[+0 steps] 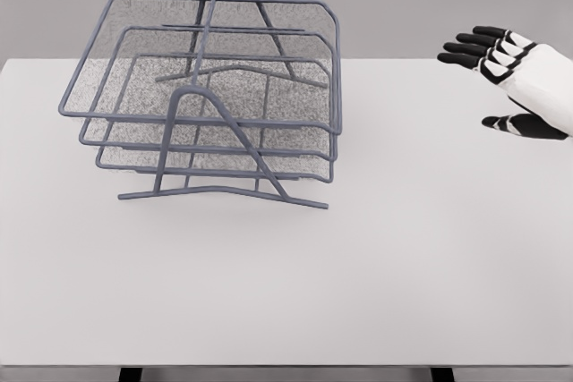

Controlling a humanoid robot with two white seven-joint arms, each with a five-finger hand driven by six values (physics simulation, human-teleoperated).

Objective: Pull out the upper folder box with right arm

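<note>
Grey wire three-tier rack (210, 109) at upper left of the frame on the white desk (376, 257), upper folder box (201, 60) its top mesh tray, right hand (515, 78) at the right edge, fingers (470, 49) spread and holding nothing, well apart from the box

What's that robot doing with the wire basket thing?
Nothing is being held right now. The right robot hand hovers at the right side of the white table with its fingers spread open. The grey mesh rack of three stacked trays sits on the left side, well apart from the hand. Its top tray has not been grabbed. The left arm is out of sight.
</note>
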